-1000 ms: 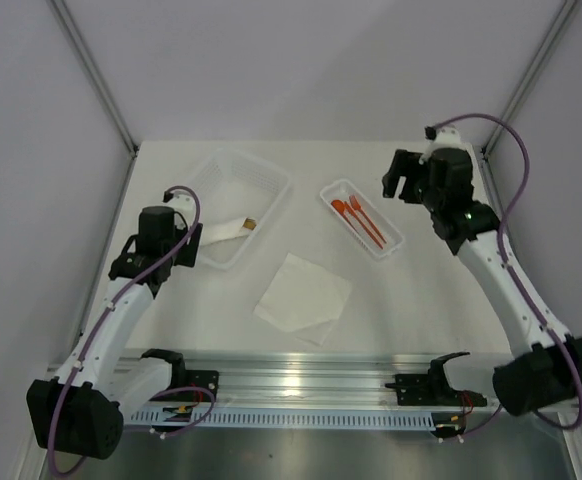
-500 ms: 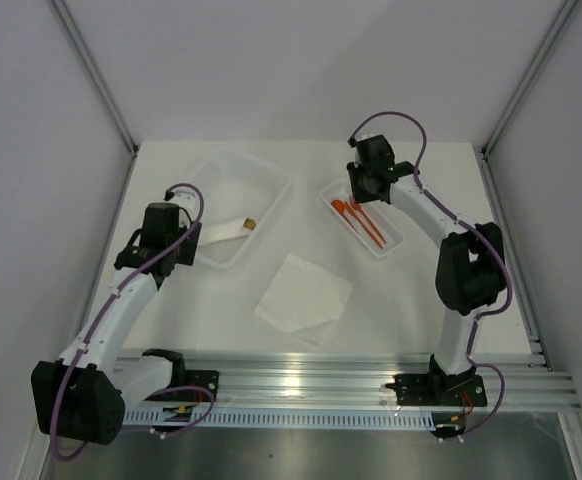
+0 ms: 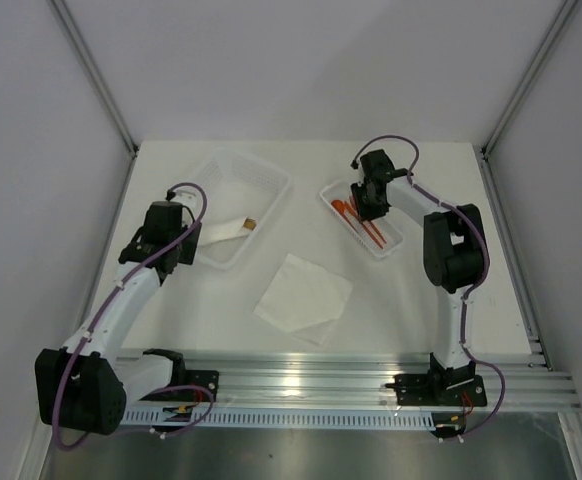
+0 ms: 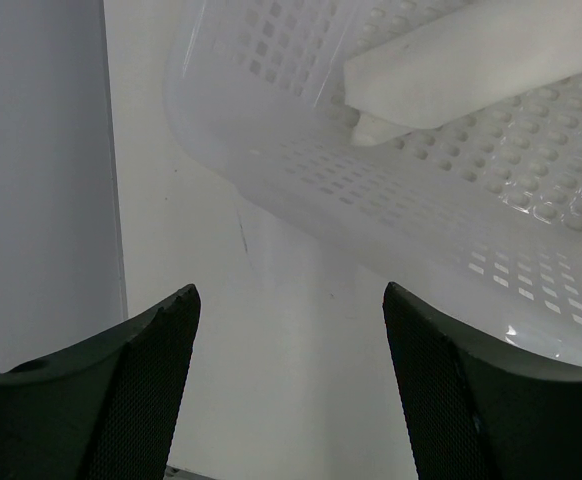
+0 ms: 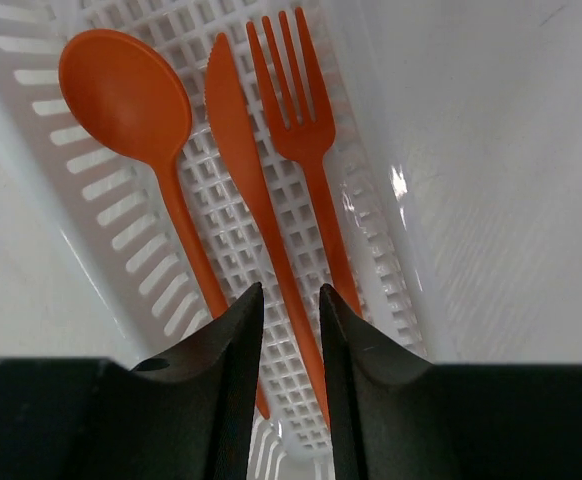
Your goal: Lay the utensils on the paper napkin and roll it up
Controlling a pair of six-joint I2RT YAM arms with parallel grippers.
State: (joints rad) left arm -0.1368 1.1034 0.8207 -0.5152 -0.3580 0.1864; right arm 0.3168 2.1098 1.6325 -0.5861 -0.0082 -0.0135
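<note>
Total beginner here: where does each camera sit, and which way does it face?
Top external: fixed above and behind the bases, looking down on the table; shows left arm, right arm, paper napkin, basket, tray.
Left wrist: on the left wrist, facing the basket; left gripper shows, open.
Right wrist: on the right wrist, over the tray's spoon, knife, fork; right gripper shows, fingers narrowly apart.
Shared: the tray, in top and right wrist.

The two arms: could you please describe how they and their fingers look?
Both the left arm and the right arm have white links, black joints, and a purple cable looping near the wrist. The left fingers are black with a fine mesh texture; the right fingers are smooth, curved and black.
</note>
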